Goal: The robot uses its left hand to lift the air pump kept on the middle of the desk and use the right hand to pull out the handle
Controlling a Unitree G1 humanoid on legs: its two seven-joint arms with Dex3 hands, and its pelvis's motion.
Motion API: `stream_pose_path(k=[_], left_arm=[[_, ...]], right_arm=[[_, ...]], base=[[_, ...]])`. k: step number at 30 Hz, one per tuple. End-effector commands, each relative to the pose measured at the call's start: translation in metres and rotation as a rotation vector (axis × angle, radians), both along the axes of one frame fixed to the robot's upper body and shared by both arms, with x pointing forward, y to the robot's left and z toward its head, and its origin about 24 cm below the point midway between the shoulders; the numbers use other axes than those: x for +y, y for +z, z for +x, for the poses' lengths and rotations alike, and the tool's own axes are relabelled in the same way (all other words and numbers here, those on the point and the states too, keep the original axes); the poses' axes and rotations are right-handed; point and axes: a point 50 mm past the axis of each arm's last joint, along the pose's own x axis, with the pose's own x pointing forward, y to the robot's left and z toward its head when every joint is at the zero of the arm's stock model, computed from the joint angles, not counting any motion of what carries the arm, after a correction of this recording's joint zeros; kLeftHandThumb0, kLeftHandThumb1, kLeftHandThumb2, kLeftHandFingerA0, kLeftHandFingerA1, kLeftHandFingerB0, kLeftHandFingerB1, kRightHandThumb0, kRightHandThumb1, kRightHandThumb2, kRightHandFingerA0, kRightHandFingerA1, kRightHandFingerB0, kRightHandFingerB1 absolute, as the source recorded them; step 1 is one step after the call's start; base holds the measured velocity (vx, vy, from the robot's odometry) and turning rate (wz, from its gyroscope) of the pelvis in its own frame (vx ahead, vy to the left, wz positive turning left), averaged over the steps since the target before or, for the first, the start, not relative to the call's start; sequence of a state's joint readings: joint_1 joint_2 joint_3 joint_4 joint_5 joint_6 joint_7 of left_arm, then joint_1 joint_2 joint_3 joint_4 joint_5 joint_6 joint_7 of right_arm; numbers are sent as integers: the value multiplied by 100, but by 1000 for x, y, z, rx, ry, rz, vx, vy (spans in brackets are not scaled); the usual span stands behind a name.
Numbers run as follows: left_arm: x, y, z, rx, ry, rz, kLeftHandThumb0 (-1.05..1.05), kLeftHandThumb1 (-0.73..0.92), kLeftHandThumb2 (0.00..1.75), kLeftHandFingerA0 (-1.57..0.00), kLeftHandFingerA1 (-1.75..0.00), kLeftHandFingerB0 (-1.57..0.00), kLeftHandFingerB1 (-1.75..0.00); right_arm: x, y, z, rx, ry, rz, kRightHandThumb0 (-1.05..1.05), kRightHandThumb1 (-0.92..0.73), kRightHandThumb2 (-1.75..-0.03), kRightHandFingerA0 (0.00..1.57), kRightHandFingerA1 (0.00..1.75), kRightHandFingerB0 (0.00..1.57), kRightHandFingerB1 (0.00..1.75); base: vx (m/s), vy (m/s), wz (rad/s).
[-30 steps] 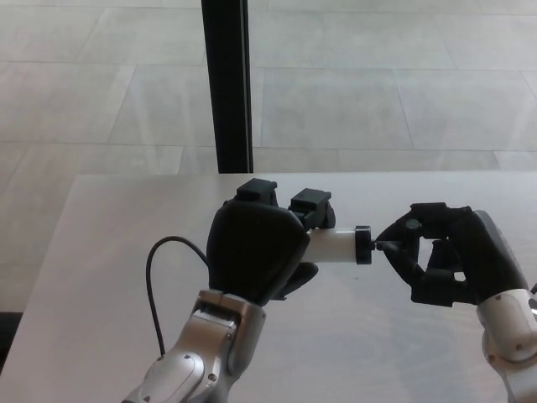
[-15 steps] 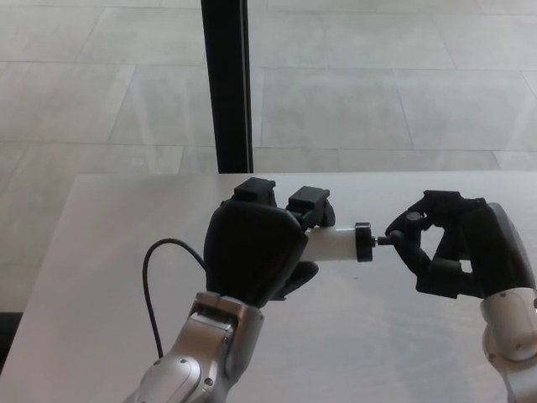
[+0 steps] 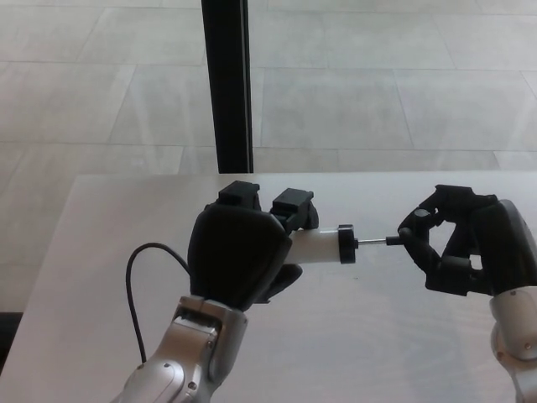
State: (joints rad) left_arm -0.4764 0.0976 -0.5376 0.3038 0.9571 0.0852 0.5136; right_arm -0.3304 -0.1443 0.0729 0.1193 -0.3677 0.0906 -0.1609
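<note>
While a thin black cable [image 3: 138, 277] loops at the lower left of the frame beside my silver forearm, my left hand [image 3: 237, 256] sits just left of centre, its fingers [image 3: 292, 207] wrapped around the air pump [image 3: 315, 246] and holding it clear above the pale surface [image 3: 361, 336]. Most of the pump's body is hidden behind the back of that hand; what I can see is a white cylinder lying roughly level, pointing toward the right of the frame and ending in a black cap [image 3: 346, 243]. From that cap a slim metal rod [image 3: 373, 242] runs on to the right, bare between the cap and my other hand. At the rod's far end is the handle [image 3: 394, 240], small and dark, and hard to make out against my own black fingers. My right hand [image 3: 470, 248] fills the right edge of the frame, thumb and fingers curled into a ring and pinching that handle at their tips. The two hands are well apart, joined only by the pump and its rod. Behind it all, at the upper middle of the frame, a black post [image 3: 226, 84] rises from the far edge of the surface against a pale tiled floor [image 3: 377, 84].
</note>
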Motion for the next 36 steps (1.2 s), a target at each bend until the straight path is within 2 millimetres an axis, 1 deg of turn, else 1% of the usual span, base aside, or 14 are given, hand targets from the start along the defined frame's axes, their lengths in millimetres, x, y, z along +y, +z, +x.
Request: stream_pose_path(k=[1,3,5,6,7,8,9,18,24,25,26,31,33,36], left_arm=[[6,-1,-2,-1,6,-6,-21,59,88,-90,-173,-79,-148],[6,-2,-2,2,11,8,-16,59,89,-97,-167,-74,-135],[6,-2,-2,-16,7,14,-19,58,88,-91,-169,-81,-144],[7,-1,-1,-10,3,-4,-13,56,94,-93,-170,-70,-143],[7,-1,-1,-10,3,-4,-13,56,94,-93,-170,-70,-143],[8,-1,-2,-11,2,10,-12,57,92,-91,-169,-70,-139],[9,-1,-2,-15,-1,6,-16,56,93,-86,-172,-78,-147],[17,-3,-3,-15,17,17,-15,55,93,-94,-165,-73,-136],[25,-6,-4,-9,37,44,-17,55,92,-86,-171,-77,-147],[28,-7,-4,-18,42,54,-16,53,92,-88,-169,-81,-139],[29,-7,-5,-18,43,54,-16,52,91,-88,-169,-81,-139],[33,-10,-6,14,41,18,-19,60,86,-87,-170,-79,-140],[37,-13,-8,11,49,39,-24,62,81,-89,-166,-85,-119],[39,-14,-8,9,53,53,-18,58,87,-87,-167,-80,-139]], right_arm=[[-12,0,-1,-24,-31,-10,-19,-53,-99,101,151,95,120],[-12,-2,-2,-26,-21,-15,-21,-55,-96,100,155,91,123],[-12,-3,-2,-33,-16,-22,-16,-55,-97,98,155,89,127],[-12,-3,-1,-33,-13,-29,-21,-49,-105,123,133,100,117],[-12,-3,-1,-34,-13,-29,-21,-49,-105,123,133,100,117],[-13,-4,-1,-35,-14,-31,-17,-54,-97,97,167,85,144],[-13,-4,-1,-33,-16,-29,-16,-53,-101,96,168,84,147],[-18,-4,-2,-31,-20,-30,-12,-44,-112,95,170,84,153],[-24,-3,-2,-28,-30,-6,-10,-41,-113,94,170,85,153],[-25,-2,-3,-26,-35,-4,-12,-50,-112,109,168,84,145],[-25,-2,-3,-30,-35,-4,-11,-39,-119,93,171,84,154],[-27,-2,-3,-25,-34,-1,-11,-44,-108,90,173,81,156],[-28,-2,-2,-40,-35,-15,-10,-47,-118,106,171,82,147],[-29,-2,-2,-30,-39,-9,-11,-43,-106,90,174,81,155]], base=[[0,0,0],[0,0,0],[0,0,0],[0,0,0],[0,0,0],[0,0,0],[0,0,0],[0,0,0],[0,0,0],[0,0,0],[0,0,0],[0,0,0],[0,0,0],[0,0,0]])
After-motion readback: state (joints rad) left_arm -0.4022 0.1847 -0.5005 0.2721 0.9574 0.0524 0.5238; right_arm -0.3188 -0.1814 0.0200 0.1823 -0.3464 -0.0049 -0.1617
